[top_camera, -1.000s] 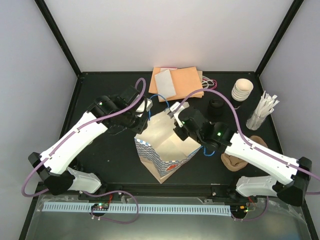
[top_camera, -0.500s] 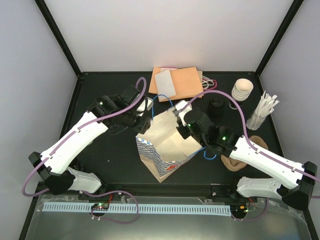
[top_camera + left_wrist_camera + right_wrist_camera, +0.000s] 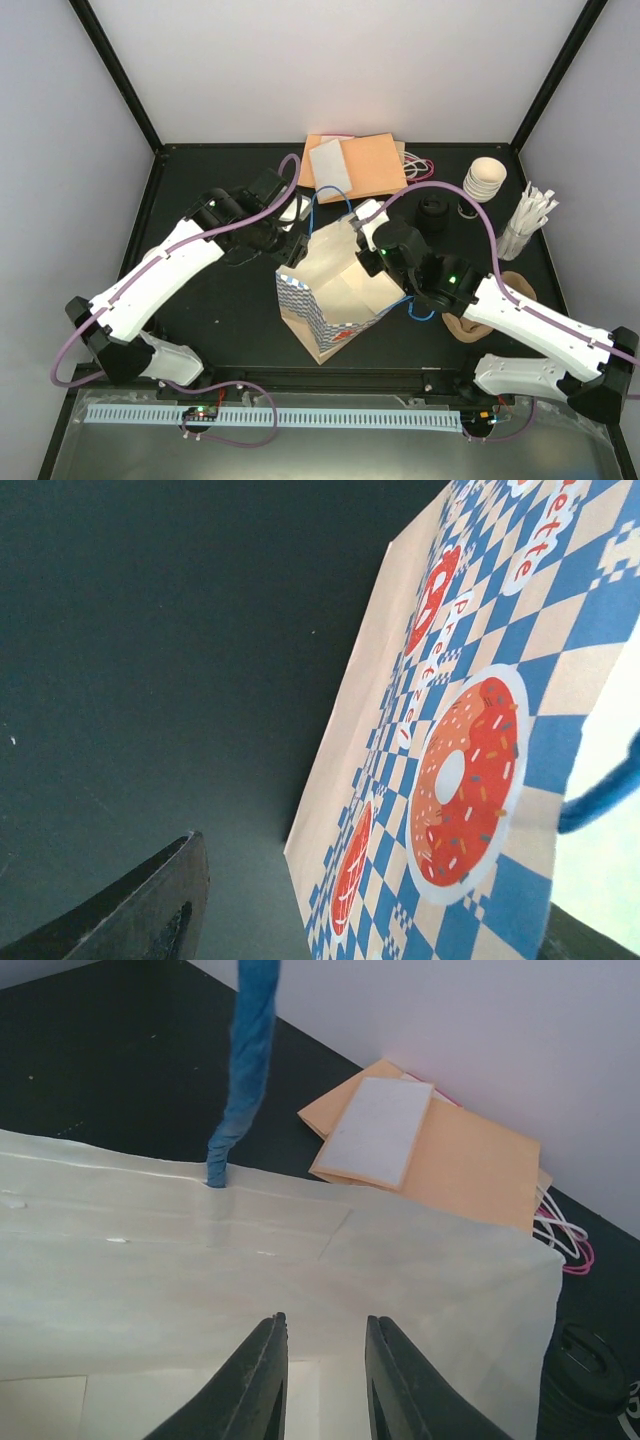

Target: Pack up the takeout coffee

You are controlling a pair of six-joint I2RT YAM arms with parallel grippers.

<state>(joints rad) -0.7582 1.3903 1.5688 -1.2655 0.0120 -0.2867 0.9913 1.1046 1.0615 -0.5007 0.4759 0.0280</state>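
Tabletop (image 3: 220, 300) carries takeout coffee (image 3: 432, 213) upright, lid up.

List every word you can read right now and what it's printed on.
"Pretzel": paper bag, red letters by the doughnut picture.
"...ette": same bag, word cut off by the frame edge.
Bag's print from above: too small to read.
White label on the orange bags: no text legible.

Blue-checked bag (image 3: 480, 680) (red doughnuts), blue handle (image 3: 250, 1050), black table (image 3: 225, 310).
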